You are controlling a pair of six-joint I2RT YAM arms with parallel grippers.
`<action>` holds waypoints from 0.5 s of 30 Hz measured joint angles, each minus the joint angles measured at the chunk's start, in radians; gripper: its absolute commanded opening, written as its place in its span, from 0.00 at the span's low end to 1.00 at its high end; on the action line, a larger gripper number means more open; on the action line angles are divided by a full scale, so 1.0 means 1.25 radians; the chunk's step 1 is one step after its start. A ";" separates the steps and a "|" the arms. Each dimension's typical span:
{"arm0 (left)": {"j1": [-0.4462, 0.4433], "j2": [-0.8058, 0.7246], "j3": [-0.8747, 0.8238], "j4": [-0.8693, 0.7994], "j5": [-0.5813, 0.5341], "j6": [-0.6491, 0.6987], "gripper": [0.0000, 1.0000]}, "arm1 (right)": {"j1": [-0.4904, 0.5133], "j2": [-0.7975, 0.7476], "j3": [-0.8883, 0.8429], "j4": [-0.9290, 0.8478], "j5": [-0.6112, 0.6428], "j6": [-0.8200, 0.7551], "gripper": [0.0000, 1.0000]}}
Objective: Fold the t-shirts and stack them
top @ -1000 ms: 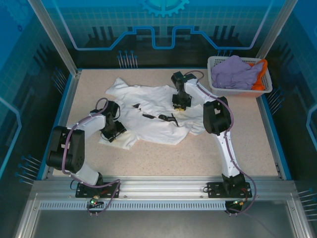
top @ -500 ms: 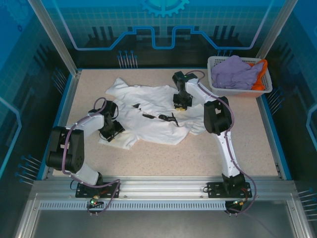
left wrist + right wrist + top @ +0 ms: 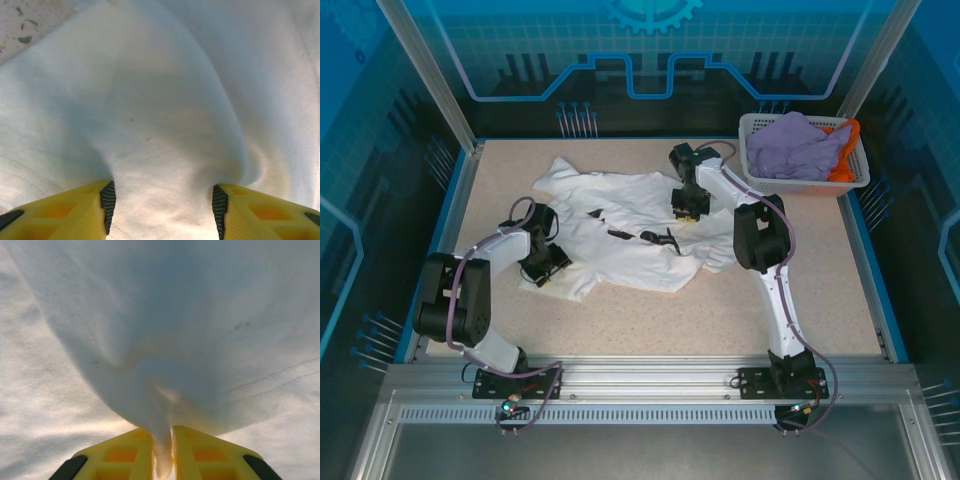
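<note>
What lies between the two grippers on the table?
Top view: the white t-shirt, black marks showing, spans from left gripper to right gripper.

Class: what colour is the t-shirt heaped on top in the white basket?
Lavender; the t-shirt shows best in the top external view.

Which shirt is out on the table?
The white t-shirt with black marks; the lavender t-shirt and orange t-shirt sit in the basket.

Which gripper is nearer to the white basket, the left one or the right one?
Right. The right gripper pinches the white shirt left of the basket; the left gripper is at the shirt's near-left corner.
</note>
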 measured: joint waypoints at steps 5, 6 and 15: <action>0.000 0.000 0.000 0.000 0.000 0.002 0.56 | 0.000 -0.001 0.000 0.000 0.003 -0.001 0.08; 0.000 0.000 0.000 0.000 0.000 0.002 0.55 | 0.000 -0.001 0.000 -0.001 0.005 -0.002 0.06; 0.001 0.000 0.000 0.000 -0.002 0.003 0.44 | -0.017 -0.001 0.083 -0.028 0.083 -0.037 0.02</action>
